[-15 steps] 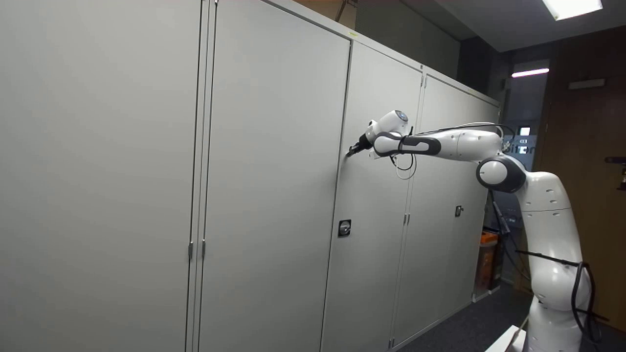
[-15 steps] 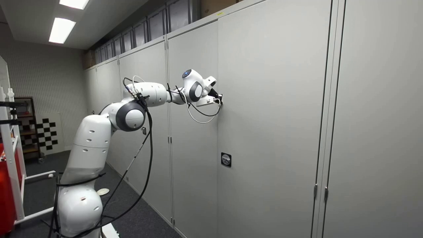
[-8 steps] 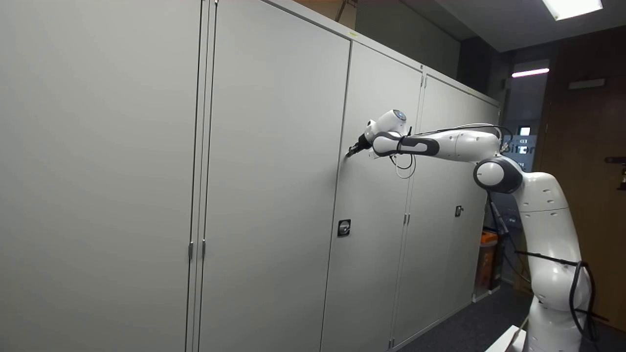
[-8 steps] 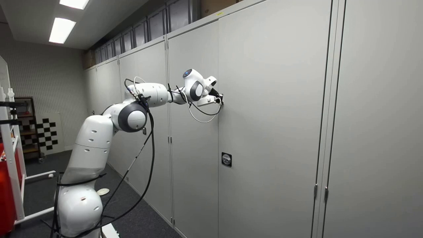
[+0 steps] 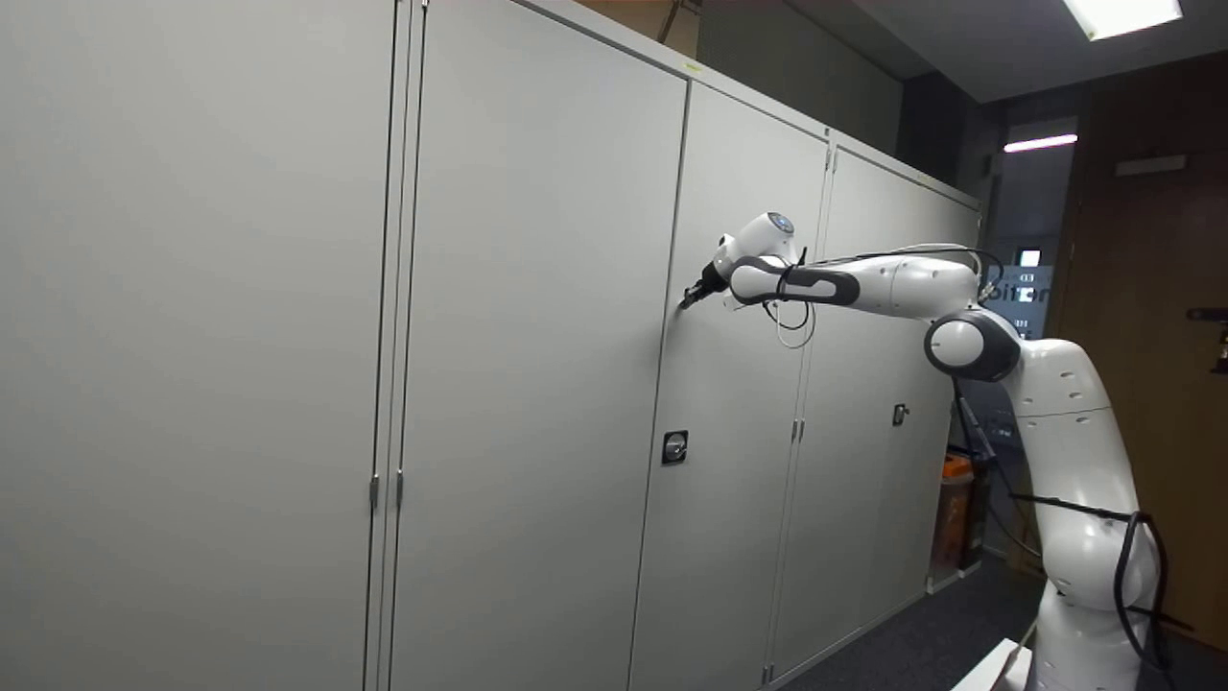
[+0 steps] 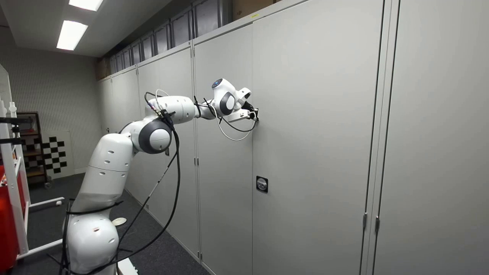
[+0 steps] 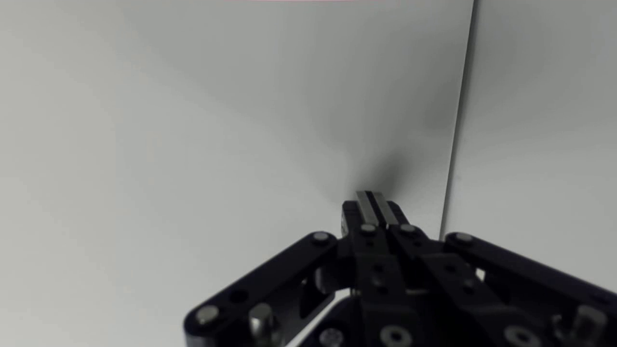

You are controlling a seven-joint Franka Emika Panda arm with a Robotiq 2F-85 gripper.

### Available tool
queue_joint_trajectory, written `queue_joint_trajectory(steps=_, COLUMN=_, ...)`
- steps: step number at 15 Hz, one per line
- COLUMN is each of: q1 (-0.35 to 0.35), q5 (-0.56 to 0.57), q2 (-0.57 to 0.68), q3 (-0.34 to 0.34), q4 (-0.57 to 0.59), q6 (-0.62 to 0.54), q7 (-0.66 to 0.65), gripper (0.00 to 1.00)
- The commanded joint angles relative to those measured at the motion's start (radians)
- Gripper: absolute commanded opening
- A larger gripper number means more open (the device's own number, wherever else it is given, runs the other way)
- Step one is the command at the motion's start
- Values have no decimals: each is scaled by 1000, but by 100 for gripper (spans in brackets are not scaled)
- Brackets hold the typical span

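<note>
A tall light-grey cabinet door (image 5: pixel 729 365) with a round lock handle (image 5: pixel 675 447) in a dark square plate shows in both exterior views. High above that handle, my gripper (image 5: pixel 684 302) reaches the door close to the vertical seam with the neighbouring door. From the wrist view, the black gripper (image 7: pixel 370 193) is shut, its pads side by side and no object between them. The tips are at the grey door panel (image 7: pixel 193 144), with a dark shadow just past them; firm contact cannot be made out. The door seam (image 7: pixel 455 140) runs to their right there.
More grey doors line the wall on both sides, with another lock handle (image 5: pixel 900 415) farther along. Grey crates (image 6: pixel 181 28) stand on top of the cabinets. A black cable (image 6: pixel 177 172) hangs from the arm. A white frame (image 6: pixel 18 214) and an orange-lidded bin (image 5: pixel 957 467) stand nearby.
The arm's elbow has lowered slightly and moved toward the cabinet, and the wrist has risen a touch. The fingertips have stayed almost in place. The door with the lock handle has shifted very slightly.
</note>
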State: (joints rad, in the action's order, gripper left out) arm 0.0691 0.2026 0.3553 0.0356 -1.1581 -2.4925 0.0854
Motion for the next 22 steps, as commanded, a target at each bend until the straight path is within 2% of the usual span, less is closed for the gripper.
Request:
queue_joint_trajectory(steps=1, q1=5, q5=26, q2=73, q3=-11, q4=104, q6=14, q7=9, gripper=0)
queue_joint_trajectory(steps=15, q1=1, q5=34, q2=112, q3=-13, q4=171, q6=95, q7=9, gripper=0)
queue_joint_trajectory(steps=22, q1=-4, q5=27, q2=59, q3=-7, q4=108, q6=89, q7=18, gripper=0)
